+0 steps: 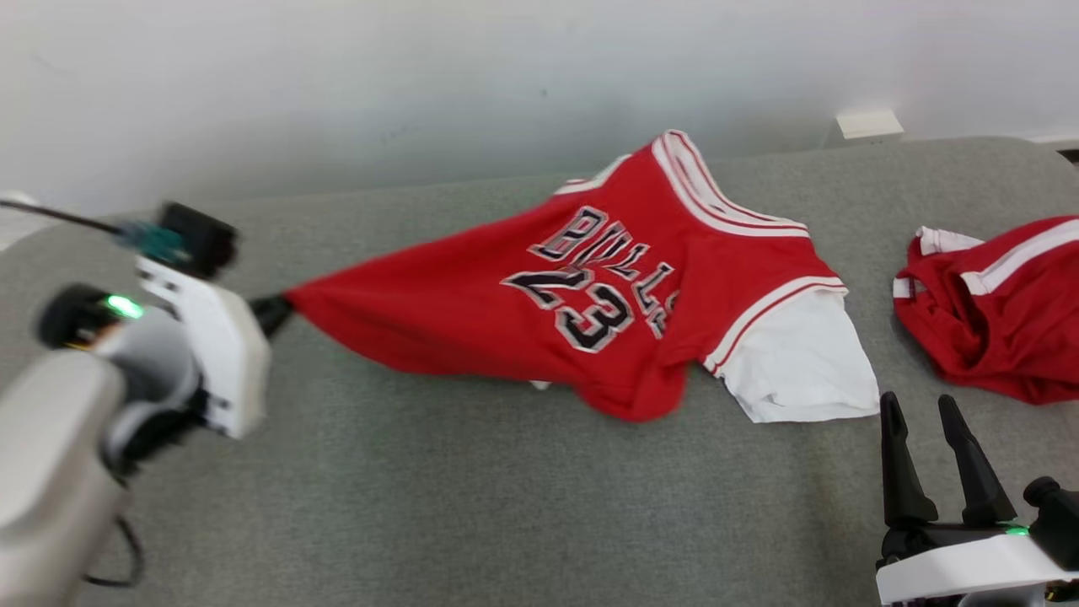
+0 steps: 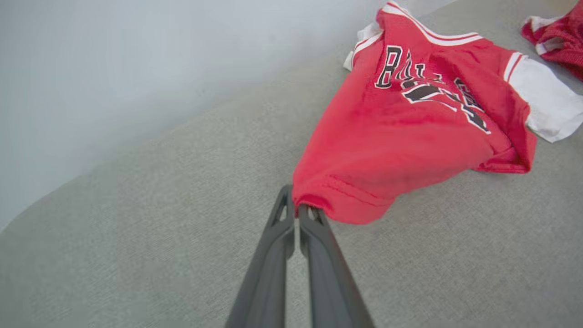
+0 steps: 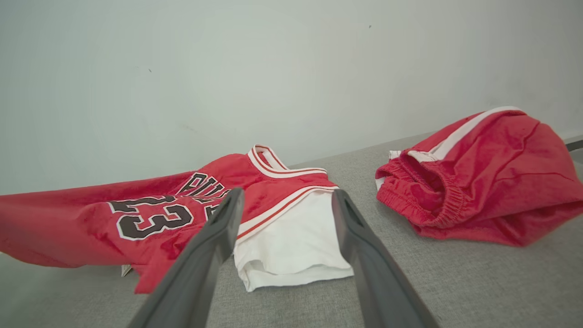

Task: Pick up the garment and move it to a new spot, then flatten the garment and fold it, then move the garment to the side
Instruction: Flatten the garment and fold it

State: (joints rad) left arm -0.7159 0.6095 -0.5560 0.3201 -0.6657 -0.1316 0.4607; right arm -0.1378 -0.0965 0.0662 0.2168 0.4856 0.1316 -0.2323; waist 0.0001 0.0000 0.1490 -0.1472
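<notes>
- Grey fabric-covered surface spans the head view, with a plain pale wall behind it.
- Red jersey, black "BULLS" and "23" outlined in white, sits mid-surface, nearer the wall. Collar end points to my right, hem end to my left.
- The jersey's body is drawn out leftward into a narrow point. That end is raised well above the surface, while the collar and shoulder end lies on it.
- Second red garment, shorts with white stripes and an elastic waistband, is bunched on the surface to the right of the jersey, apart from it.
- My left arm's pale wrist housing is at the left of the head view, blurred, with a green light on it.
- White sleeve of the jersey lies flat on the surface at its right end, nearest my right side.
- My left fingers are pressed together, pinching the jersey's hem corner. Red cloth bunches right at the tips.
- My right fingers are spread wide with nothing between them. They sit low at the right, just short of the white sleeve and not touching it.
- In the right wrist view the sleeve shows between those spread fingers, beyond the tips.
- Small white box sits at the wall edge behind the surface.
</notes>
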